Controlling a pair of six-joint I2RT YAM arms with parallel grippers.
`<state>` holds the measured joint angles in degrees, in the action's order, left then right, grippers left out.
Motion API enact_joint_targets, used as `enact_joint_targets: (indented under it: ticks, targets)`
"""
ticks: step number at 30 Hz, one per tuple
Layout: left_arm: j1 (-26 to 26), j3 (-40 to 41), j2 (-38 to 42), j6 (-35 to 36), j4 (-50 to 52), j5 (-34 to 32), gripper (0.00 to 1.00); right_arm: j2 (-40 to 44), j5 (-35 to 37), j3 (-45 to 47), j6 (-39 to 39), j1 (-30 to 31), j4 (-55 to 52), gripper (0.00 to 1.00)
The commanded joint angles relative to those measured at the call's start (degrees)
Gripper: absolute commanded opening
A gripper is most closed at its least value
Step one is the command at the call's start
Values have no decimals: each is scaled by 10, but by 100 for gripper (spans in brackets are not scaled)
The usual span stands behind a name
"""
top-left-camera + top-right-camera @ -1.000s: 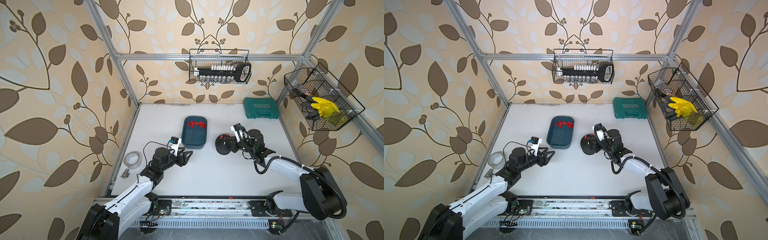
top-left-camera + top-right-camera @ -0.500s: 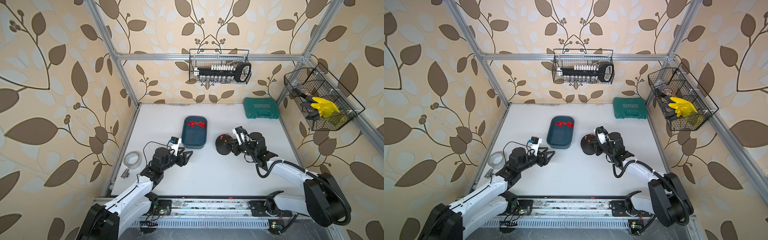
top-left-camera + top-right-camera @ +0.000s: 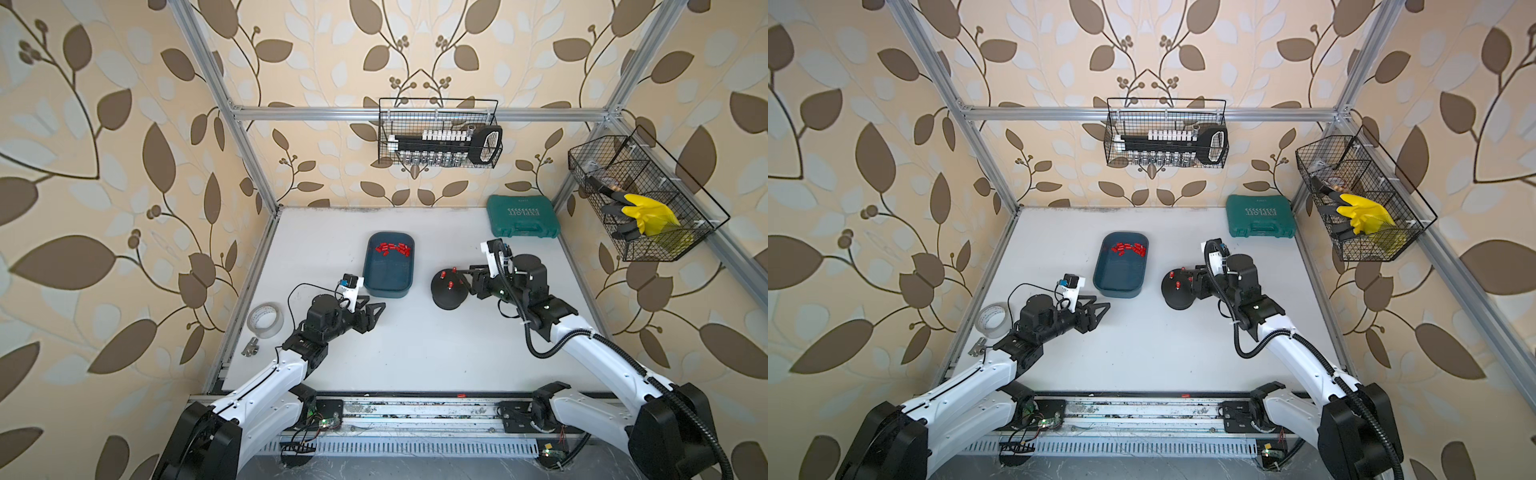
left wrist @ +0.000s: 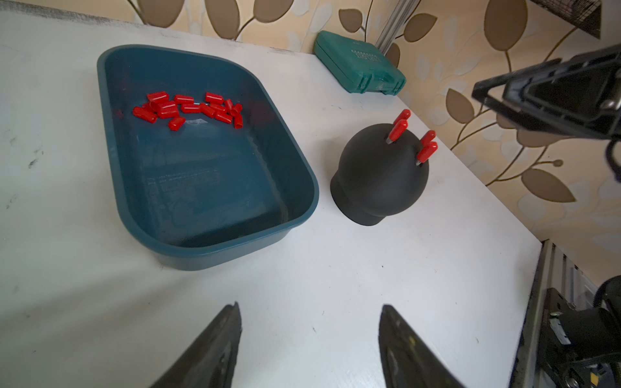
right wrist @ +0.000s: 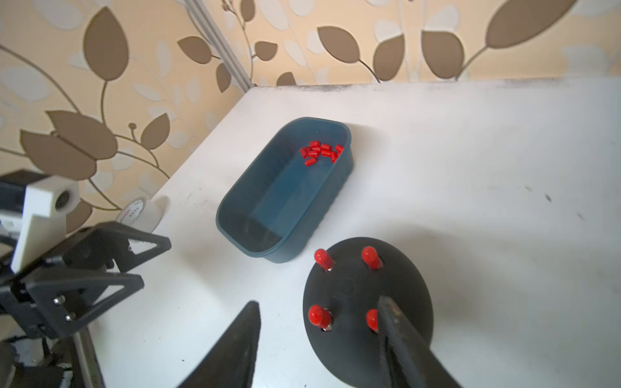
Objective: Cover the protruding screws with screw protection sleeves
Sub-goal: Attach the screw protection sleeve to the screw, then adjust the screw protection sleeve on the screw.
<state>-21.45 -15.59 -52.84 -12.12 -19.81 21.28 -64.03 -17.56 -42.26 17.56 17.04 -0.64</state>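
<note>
Red screw protection sleeves [image 5: 322,258] sit on all four protruding screws [image 4: 389,141] of the black dome [image 4: 376,181], which stands on the white table [image 4: 336,268] just beside the blue tray [image 4: 215,250]. Only a short silver stub shows beneath each cap. On this evidence the covering is judged complete: four screws counted, four capped, none bare. Whether each cap is pushed fully home cannot be told. Loose sleeves [image 4: 188,109] lie clustered at the tray's far end, roughly sixteen, though overlap prevents an exact count. Right gripper [image 5: 318,300] hangs over the dome with jaws spread apart and nothing between them; one jaw partly hides a capped screw in the right wrist view. Left gripper [image 4: 309,305] hovers above bare table near the tray, jaws wide and empty. Remaining work, in my judgement: draw the right arm clear without knocking a cap.
</note>
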Motion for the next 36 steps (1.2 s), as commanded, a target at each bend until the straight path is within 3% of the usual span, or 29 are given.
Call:
enact_joint_targets:
  ticks: [1,2,4,9,24,36]
  targets:
    - [-7,-24,-9,7,0,-21,66,-45,-7,-89,107,-22,-163,67]
    - [-9,-28,-8,10,6,-29,66,-60,-11,-113,122,-23,-209,74]
    - [-11,-34,-5,17,18,-38,66,-77,-13,-142,153,-27,-283,76]
    - [-22,-35,-2,19,26,-62,67,-114,-74,-142,183,-23,-320,98]
    - [-29,-32,-2,27,27,-61,69,-227,-86,-112,172,-20,-272,97]
    - [-29,-37,-10,31,20,-65,69,-161,-74,-181,178,-33,-313,99]
